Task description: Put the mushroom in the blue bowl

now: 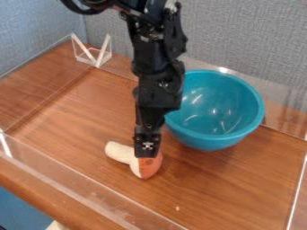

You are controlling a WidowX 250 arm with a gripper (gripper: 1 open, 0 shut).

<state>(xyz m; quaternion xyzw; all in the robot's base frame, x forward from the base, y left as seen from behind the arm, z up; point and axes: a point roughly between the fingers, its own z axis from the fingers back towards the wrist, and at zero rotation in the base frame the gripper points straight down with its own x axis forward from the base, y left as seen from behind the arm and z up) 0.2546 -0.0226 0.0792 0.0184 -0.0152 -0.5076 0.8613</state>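
The mushroom (124, 154) lies on its side on the wooden table, cream stem pointing left and orange-red cap toward the front right. My gripper (146, 149) points straight down right over the cap and hides part of it. Its black fingers (145, 140) show no gap between them, so I cannot tell whether it is open or closed on the mushroom. I cannot tell whether the fingers touch the cap. The blue bowl (222, 112) is upright and empty, just right of and behind the gripper, with the arm passing in front of its left rim.
Low clear acrylic walls (36, 157) fence the wooden table (72, 103) at the front and sides. A small clear acrylic stand (86, 49) sits at the back left corner. A grey-blue wall rises behind.
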